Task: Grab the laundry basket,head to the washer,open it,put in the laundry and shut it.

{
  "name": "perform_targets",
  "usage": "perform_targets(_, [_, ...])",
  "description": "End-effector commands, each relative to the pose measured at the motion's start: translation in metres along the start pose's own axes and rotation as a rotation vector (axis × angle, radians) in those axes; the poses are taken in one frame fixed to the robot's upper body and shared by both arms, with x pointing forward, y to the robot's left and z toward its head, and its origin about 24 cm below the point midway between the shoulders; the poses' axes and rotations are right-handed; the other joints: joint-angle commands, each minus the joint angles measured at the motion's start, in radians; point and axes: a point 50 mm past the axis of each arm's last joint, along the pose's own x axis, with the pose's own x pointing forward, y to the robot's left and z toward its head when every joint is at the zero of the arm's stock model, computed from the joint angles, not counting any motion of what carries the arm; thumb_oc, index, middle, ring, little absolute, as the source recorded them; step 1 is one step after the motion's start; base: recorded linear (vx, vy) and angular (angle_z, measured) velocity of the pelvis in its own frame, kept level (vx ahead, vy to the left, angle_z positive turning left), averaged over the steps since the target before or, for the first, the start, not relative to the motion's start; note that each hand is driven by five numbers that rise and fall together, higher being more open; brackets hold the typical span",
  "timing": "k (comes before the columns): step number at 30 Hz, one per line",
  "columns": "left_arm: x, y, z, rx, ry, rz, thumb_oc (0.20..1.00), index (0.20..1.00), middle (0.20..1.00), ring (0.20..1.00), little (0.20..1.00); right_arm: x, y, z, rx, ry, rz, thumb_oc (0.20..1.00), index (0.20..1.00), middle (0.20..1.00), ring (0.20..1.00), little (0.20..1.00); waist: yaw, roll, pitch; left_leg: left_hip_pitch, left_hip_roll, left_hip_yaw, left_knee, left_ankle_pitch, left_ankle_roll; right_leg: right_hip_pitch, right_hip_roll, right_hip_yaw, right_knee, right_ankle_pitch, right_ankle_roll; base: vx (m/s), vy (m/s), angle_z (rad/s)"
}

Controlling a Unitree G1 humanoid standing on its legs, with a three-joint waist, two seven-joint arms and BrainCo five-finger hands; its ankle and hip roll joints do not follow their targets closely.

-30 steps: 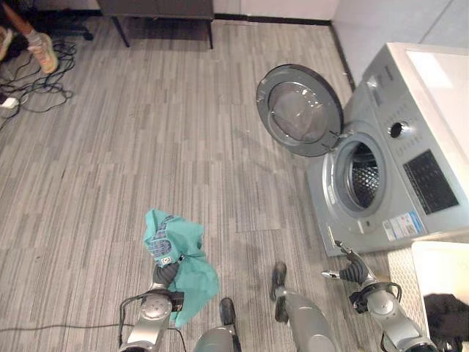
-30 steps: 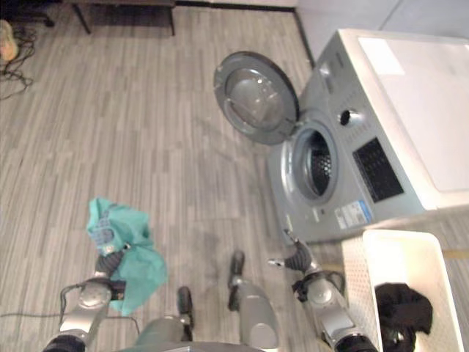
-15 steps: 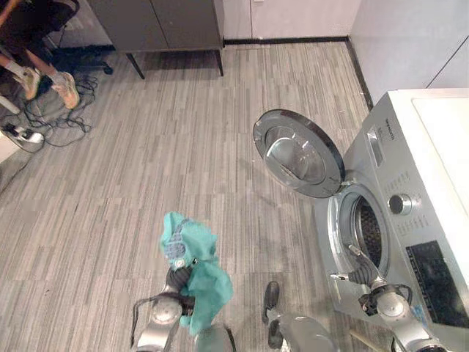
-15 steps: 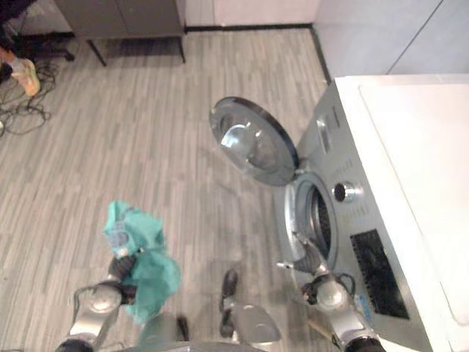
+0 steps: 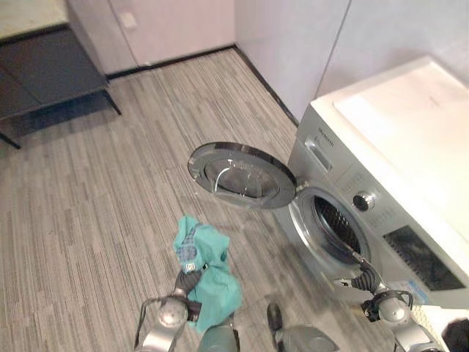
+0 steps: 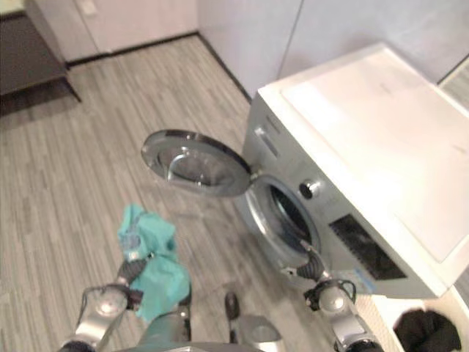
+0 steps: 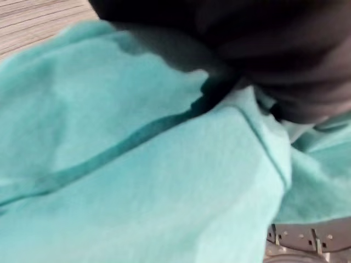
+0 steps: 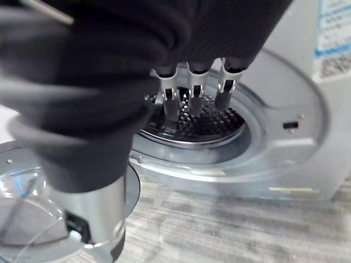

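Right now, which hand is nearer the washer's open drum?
Right. The right hand sits just in front of the drum opening, holding nothing. The left hand is off to the side over the floor, gripping the teal garment.

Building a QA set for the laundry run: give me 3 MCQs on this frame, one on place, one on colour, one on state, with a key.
1. Where is the cloth?
A. In the drum
B. In the left robot hand
C. On the washer top

2. What colour is that cloth?
A. Teal green
B. Red
C. Yellow

3. How is the washer door?
A. Shut
C. Swung open
B. Taken off and lying flat on the floor

Key:
1 B: the cloth bunches around the left robot hand, over the floor, apart from the washer.
2 A: teal green in both eye views and the left wrist view.
3 C: the door stands out from the front, the drum is exposed, and the right robot hand is in front of the opening.
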Motion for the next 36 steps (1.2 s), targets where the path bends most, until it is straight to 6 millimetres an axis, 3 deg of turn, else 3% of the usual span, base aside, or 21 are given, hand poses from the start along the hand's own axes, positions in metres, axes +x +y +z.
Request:
perform_targets(1, [0.0,0.032,0.024,0.063,-0.129,0.099,0.2,0.2,0.2,0.2,0.2,0.011,-0.004,0.032,-0.003,-0.125,-0.025,1.0,1.0,1.0,1.0,1.0,0.054,-0.058,0.01,-0.019,0.023,0.081,0.183,-0.176,0.0,-0.001,-0.128,-0.083,0.046,-0.011,0.125,0.09,0.191,-2.14])
perform_targets(2, [0.0,0.036,0.027,0.051,-0.139,0.116,0.2,0.2,0.2,0.2,0.2,0.012,0.0,0.035,-0.001,-0.136,-0.016,1.0,1.0,1.0,1.0,1.0,0.059,-0.06,0.011,0.016,0.037,0.145,0.175,-0.192,0.001,-0.024,-0.163,-0.214,0.072,0.0,0.134,0.06,0.116,-2.05])
perform_targets(3, [0.0,0.036,0.027,0.051,-0.139,0.116,0.2,0.2,0.2,0.2,0.2,0.012,0.0,0.035,-0.001,-0.136,-0.016,1.0,1.0,1.0,1.0,1.0,0.059,-0.06,0.011,0.017,0.036,0.145,0.174,-0.192,0.001,-0.024,-0.163,-0.214,0.072,0.0,0.134,0.18,0.161,-1.36])
perform_targets(4, [0.0,0.039,0.027,0.049,-0.133,0.131,0.2,0.2,0.2,0.2,0.2,0.012,0.0,0.037,-0.003,-0.139,-0.013,1.0,1.0,1.0,1.0,1.0,0.063,-0.061,0.008,0.064,0.043,0.194,0.158,-0.225,-0.007,-0.035,-0.189,-0.341,0.08,-0.003,0.133,0.13,0.076,-1.26])
perform_targets(5, [0.0,0.039,0.027,0.049,-0.133,0.131,0.2,0.2,0.2,0.2,0.2,0.012,0.0,0.036,-0.003,-0.139,-0.013,1.0,1.0,1.0,1.0,1.0,0.064,-0.06,0.01,0.067,0.043,0.195,0.157,-0.226,-0.007,-0.034,-0.189,-0.34,0.082,-0.004,0.134,0.15,0.068,-1.27])
perform_targets(9, [0.001,0.04,0.026,0.026,-0.124,0.137,0.2,0.2,0.2,0.2,0.2,0.014,0.002,0.037,0.002,-0.133,-0.017,1.0,1.0,1.0,1.0,1.0,0.072,-0.058,0.001,0.122,0.049,0.269,0.129,-0.238,-0.006,-0.068,-0.228,-0.579,0.089,0.013,0.116,0.09,-0.011,-0.74])
perform_targets(13, [0.0,0.033,0.021,0.002,-0.112,0.118,0.2,0.2,0.2,0.2,0.2,0.006,0.004,0.021,0.034,-0.08,-0.028,1.0,1.0,1.0,1.0,1.0,0.039,-0.058,-0.008,0.139,0.047,0.276,0.191,-0.278,-0.008,-0.049,-0.194,-0.521,0.023,-0.002,0.105,0.21,-0.168,-0.46])
perform_targets(14, [0.0,0.028,0.021,-0.01,-0.11,0.097,0.2,0.2,0.2,0.2,0.2,0.005,0.003,0.016,0.038,-0.063,-0.032,1.0,1.0,1.0,1.0,1.0,0.033,-0.056,-0.006,0.118,0.081,0.294,0.289,-0.281,-0.026,-0.02,-0.177,-0.518,-0.015,-0.004,0.083,0.2,-0.251,0.04])
perform_targets(16, [0.0,0.027,0.021,-0.017,-0.109,0.09,0.2,0.2,0.2,0.2,0.2,0.004,0.001,0.016,0.036,-0.064,-0.035,1.0,1.0,1.0,1.0,1.0,0.035,-0.052,-0.001,0.097,0.115,0.29,0.367,-0.27,-0.039,-0.003,-0.157,-0.509,-0.036,-0.006,0.07,0.12,-0.166,-0.19])
perform_targets(18, [0.001,0.023,0.022,-0.025,-0.113,0.086,0.2,0.2,0.2,0.2,0.2,0.005,-0.002,0.018,0.035,-0.073,-0.039,1.0,1.0,1.0,1.0,1.0,0.047,-0.043,0.012,0.048,0.126,0.217,0.455,-0.221,-0.055,0.018,-0.122,-0.472,-0.054,-0.025,0.045,0.09,-0.081,-0.39])
perform_targets(21, [0.005,0.018,0.024,-0.053,-0.111,0.088,0.2,0.2,0.2,0.2,0.2,0.007,-0.006,0.017,0.033,-0.069,-0.05,1.0,1.0,1.0,1.0,1.0,0.061,-0.041,0.03,-0.048,0.094,0.091,0.399,-0.254,-0.046,0.038,-0.112,-0.403,-0.063,-0.045,0.048,0.11,0.028,-0.94])
perform_targets(22, [0.005,0.018,0.024,-0.053,-0.112,0.088,0.2,0.2,0.2,0.2,0.2,0.007,-0.006,0.017,0.034,-0.069,-0.05,1.0,1.0,1.0,1.0,1.0,0.062,-0.042,0.031,-0.046,0.093,0.092,0.398,-0.253,-0.046,0.038,-0.113,-0.402,-0.063,-0.045,0.049,0.03,0.118,-0.51])
perform_targets(23, [0.007,0.018,0.027,-0.072,-0.119,0.102,0.2,0.2,0.2,0.2,0.2,0.009,-0.008,0.018,0.032,-0.073,-0.061,1.0,1.0,1.0,1.0,1.0,0.078,-0.045,0.05,-0.098,0.065,0.036,0.331,-0.19,-0.049,0.027,-0.108,-0.37,-0.063,-0.026,0.046,-0.04,0.068,-0.55])
perform_targets(24, [0.007,0.018,0.027,-0.072,-0.12,0.102,0.2,0.2,0.2,0.2,0.2,0.009,-0.008,0.018,0.032,-0.073,-0.062,1.0,1.0,1.0,1.0,1.0,0.078,-0.046,0.05,-0.096,0.063,0.037,0.327,-0.188,-0.049,0.026,-0.109,-0.369,-0.062,-0.026,0.047,0.0,0.14,-0.59])
perform_targets(25, [0.009,0.018,0.03,-0.086,-0.131,0.108,0.2,0.2,0.2,0.2,0.2,0.011,-0.009,0.019,0.035,-0.075,-0.065,1.0,1.0,1.0,1.0,1.0,0.089,-0.037,0.062,-0.103,0.053,-0.022,0.252,-0.147,-0.064,0.023,-0.094,-0.331,-0.057,-0.028,0.051,0.04,0.109,-1.04])
perform_targets(26, [0.011,0.017,0.033,-0.085,-0.137,0.11,0.2,0.2,0.2,0.2,0.2,0.012,-0.009,0.02,0.037,-0.075,-0.069,1.0,1.0,1.0,1.0,1.0,0.09,-0.036,0.072,-0.111,0.052,-0.037,0.241,-0.134,-0.069,0.018,-0.093,-0.316,-0.049,-0.03,0.052,0.04,0.156,-0.96])
perform_targets(29, [0.013,0.017,0.038,-0.083,-0.154,0.11,0.2,0.2,0.2,0.2,0.2,0.013,-0.01,0.02,0.048,-0.074,-0.074,1.0,1.0,1.0,1.0,1.0,0.084,-0.034,0.088,-0.133,0.056,-0.037,0.252,-0.13,-0.069,-0.016,-0.1,-0.292,-0.019,-0.031,0.055,-0.04,0.132,-0.96])
perform_targets(32, [0.018,0.024,0.057,-0.077,-0.218,0.136,0.2,0.2,0.2,0.2,0.2,0.018,-0.012,0.03,0.061,-0.1,-0.091,1.0,1.0,1.0,1.0,1.0,0.067,-0.03,0.133,-0.184,0.048,-0.015,0.289,-0.153,-0.04,-0.135,-0.113,-0.244,0.095,-0.034,0.056,-0.14,0.231,-0.28])
perform_targets(36, [0.022,0.034,0.079,-0.087,-0.292,0.179,0.2,0.2,0.2,0.2,0.2,0.023,-0.013,0.042,0.102,-0.131,-0.112,1.0,1.0,1.0,1.0,1.0,0.059,-0.038,0.162,-0.273,0.038,0.008,0.409,-0.223,-0.016,-0.258,-0.132,-0.206,0.225,-0.067,0.06,-0.07,0.135,-0.2])
